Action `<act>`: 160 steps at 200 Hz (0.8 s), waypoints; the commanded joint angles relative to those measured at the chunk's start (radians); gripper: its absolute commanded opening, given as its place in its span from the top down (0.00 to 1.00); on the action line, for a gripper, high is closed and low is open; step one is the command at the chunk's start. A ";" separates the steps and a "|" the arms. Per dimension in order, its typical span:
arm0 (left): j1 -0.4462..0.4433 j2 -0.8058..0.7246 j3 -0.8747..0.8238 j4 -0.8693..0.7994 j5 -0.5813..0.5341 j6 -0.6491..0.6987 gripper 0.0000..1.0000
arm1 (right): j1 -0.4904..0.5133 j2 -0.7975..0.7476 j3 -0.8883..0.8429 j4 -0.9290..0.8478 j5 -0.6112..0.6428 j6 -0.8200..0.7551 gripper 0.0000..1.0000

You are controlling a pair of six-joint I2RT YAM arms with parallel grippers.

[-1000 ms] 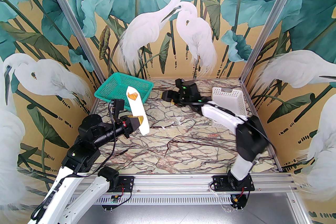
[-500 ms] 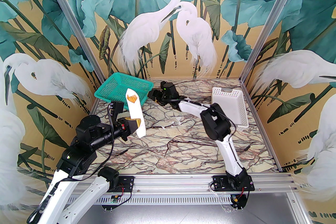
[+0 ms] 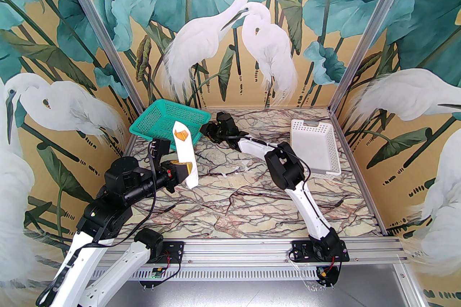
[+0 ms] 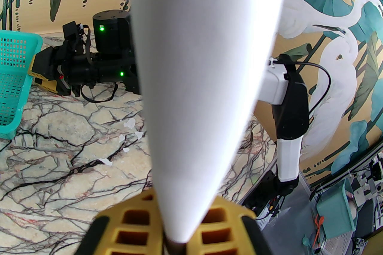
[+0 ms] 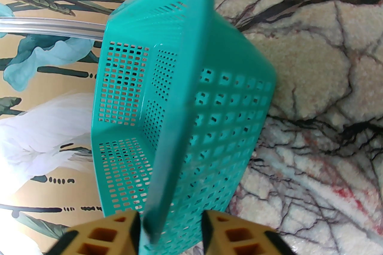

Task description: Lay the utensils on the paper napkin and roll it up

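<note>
The paper napkin [image 3: 186,155] is a rolled white tube standing tilted above the table's left side. Orange-brown tips of the utensils [image 3: 181,135] poke from its upper end. My left gripper [image 3: 188,168] is shut on the roll's lower end. In the left wrist view the napkin [image 4: 203,68] rises as a white cone out of the left gripper [image 4: 176,236]. My right gripper [image 3: 206,129] reaches to the back left. Its yellow fingers [image 5: 98,236] straddle the near rim of the green basket [image 5: 185,116], pads close against the wall.
The green mesh basket [image 3: 162,122] sits tilted in the back left corner. A white basket [image 3: 317,147] stands at the back right. Small paper scraps [image 3: 234,170] lie mid-table. The right arm [image 4: 287,104] stretches across the middle.
The right arm swung left from mid-back to the green basket and its jaws narrowed around the rim. The left gripper tilted the napkin roll slightly more upright.
</note>
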State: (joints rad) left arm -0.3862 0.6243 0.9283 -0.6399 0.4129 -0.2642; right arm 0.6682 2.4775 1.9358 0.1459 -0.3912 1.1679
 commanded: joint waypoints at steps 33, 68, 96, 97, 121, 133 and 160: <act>0.005 0.005 0.023 0.009 -0.013 0.018 1.00 | 0.014 0.045 0.060 0.037 0.023 0.042 0.69; 0.006 -0.001 0.022 0.006 -0.014 0.012 1.00 | 0.016 0.046 0.061 0.045 0.024 0.052 0.79; 0.005 -0.006 0.017 0.009 -0.019 0.009 1.00 | 0.018 -0.011 -0.014 0.089 0.040 0.061 0.86; 0.005 -0.006 0.018 0.009 -0.019 0.009 1.00 | 0.018 -0.014 -0.017 0.090 0.042 0.061 0.86; 0.005 -0.008 0.017 0.015 -0.019 0.002 1.00 | 0.019 -0.101 -0.142 0.141 0.077 0.064 0.88; 0.005 -0.010 0.015 0.021 -0.016 -0.003 1.00 | 0.020 -0.153 -0.221 0.181 0.092 0.083 0.88; 0.005 -0.016 0.009 0.035 -0.010 -0.019 1.00 | 0.026 -0.289 -0.411 0.225 0.140 0.103 0.87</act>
State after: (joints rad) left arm -0.3862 0.6273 0.9287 -0.6384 0.4129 -0.2691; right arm 0.6838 2.3146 1.6520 0.3225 -0.3237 1.2686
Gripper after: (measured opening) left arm 0.134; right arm 0.130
